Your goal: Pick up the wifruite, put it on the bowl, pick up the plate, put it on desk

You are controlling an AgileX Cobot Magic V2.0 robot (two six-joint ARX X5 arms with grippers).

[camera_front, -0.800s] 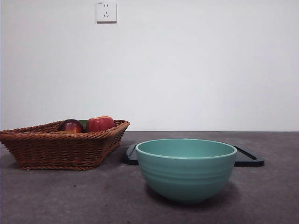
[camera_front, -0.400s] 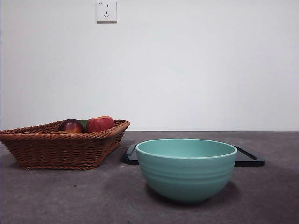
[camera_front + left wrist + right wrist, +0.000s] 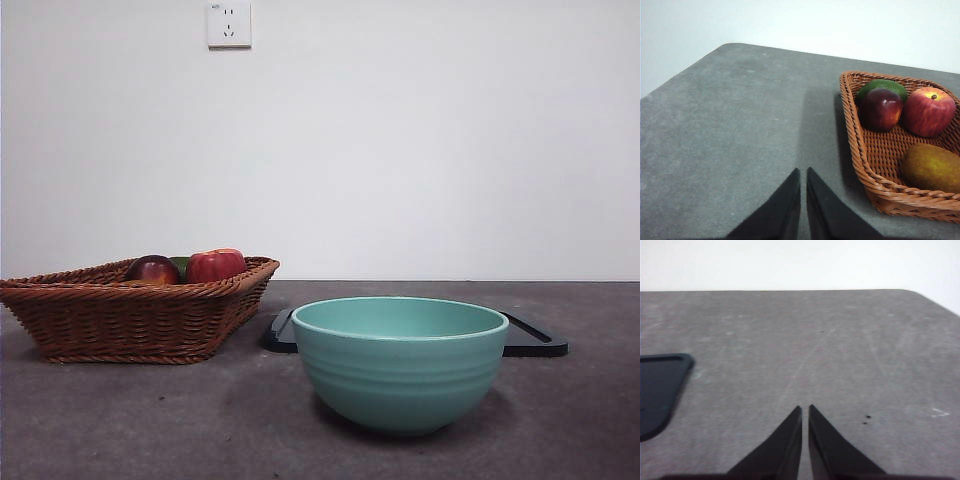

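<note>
Teal bowl (image 3: 399, 363) stands empty on the bench (image 3: 200, 420), the dark plate (image 3: 535, 338) behind it. Left end effector (image 3: 801, 175), closed and empty, hangs beside the basket (image 3: 860, 160) holding the wifruite (image 3: 932, 168); crowding apple (image 3: 929, 111) risks a wrong pick. Right end effector (image 3: 805, 412), closed, is still moving.

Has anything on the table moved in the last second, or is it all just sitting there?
Nothing visibly changed. The bowl sits in front of the black plate, and the basket holds its fruit, the wifruite among them. No arm shows in the front view; both grippers, left and right, are shut over the desk.
</note>
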